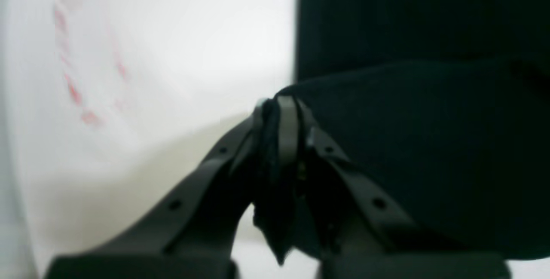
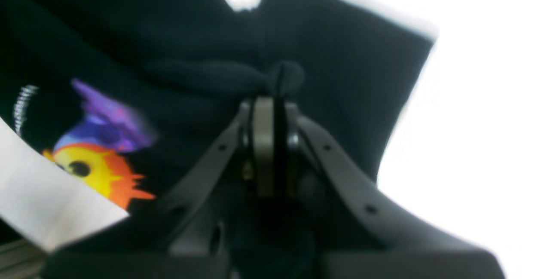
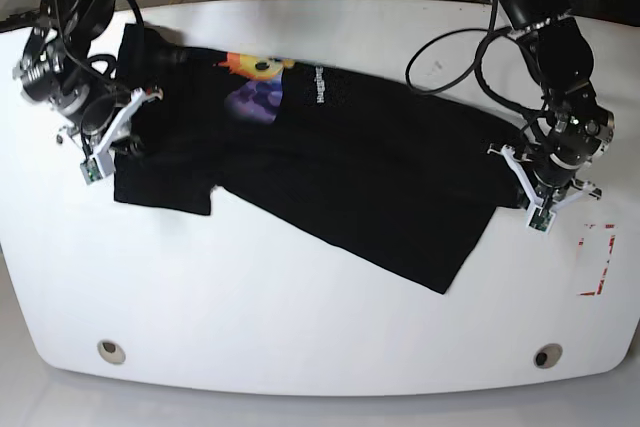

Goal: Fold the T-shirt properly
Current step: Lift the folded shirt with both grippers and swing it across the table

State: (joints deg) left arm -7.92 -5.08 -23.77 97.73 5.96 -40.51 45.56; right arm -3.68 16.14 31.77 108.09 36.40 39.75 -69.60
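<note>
The black T-shirt (image 3: pixel 340 167) lies spread at a slant across the white table (image 3: pixel 300 317). Its orange, yellow, blue and purple graphic (image 3: pixel 255 82) and white lettering face up near the far left. My left gripper (image 3: pixel 506 157) is at the shirt's right edge and is shut on a fold of black cloth (image 1: pixel 275 141), as the left wrist view (image 1: pixel 279 105) shows. My right gripper (image 3: pixel 146 103) is at the shirt's left end, shut on a bunched fold (image 2: pixel 283 77) in the right wrist view (image 2: pixel 275 102). The graphic (image 2: pixel 99 158) shows to the left of its fingers.
A red dashed marking (image 3: pixel 597 262) is on the table to the right of the shirt; it also shows blurred in the left wrist view (image 1: pixel 73 90). Two round holes (image 3: pixel 112 350) (image 3: pixel 546 355) sit near the table's front edge. Cables (image 3: pixel 450 57) run at the back.
</note>
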